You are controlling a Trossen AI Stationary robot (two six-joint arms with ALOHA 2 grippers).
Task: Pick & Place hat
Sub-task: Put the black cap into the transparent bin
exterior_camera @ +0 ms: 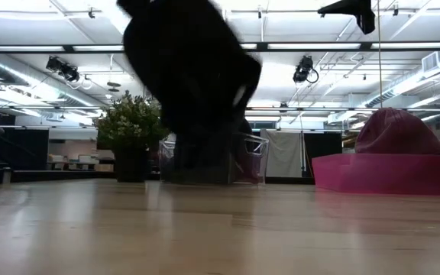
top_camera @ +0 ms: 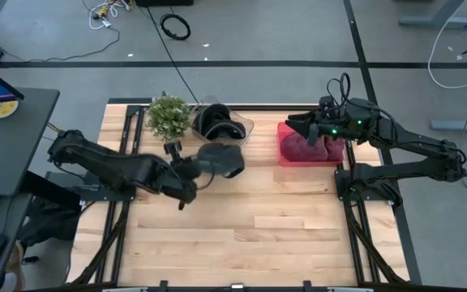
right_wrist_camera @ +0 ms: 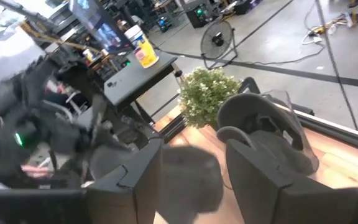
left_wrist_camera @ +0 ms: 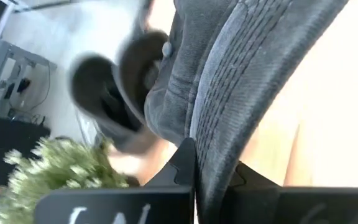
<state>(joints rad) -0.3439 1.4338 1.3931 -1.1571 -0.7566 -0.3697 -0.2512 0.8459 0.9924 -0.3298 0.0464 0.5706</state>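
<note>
The grey hat [top_camera: 221, 159] is clenched by its brim in the left gripper [top_camera: 194, 173], near the clear bin [top_camera: 217, 122] and plant [top_camera: 169, 116]. Pick judged done; placing is left. The right gripper [top_camera: 297, 126] is parked, half-open, over the pink tray [top_camera: 286, 154].

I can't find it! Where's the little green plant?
In the high view, the small bushy green potted plant stands at the table's back edge on the left side, right beside the clear plastic bin holding dark caps.
</note>
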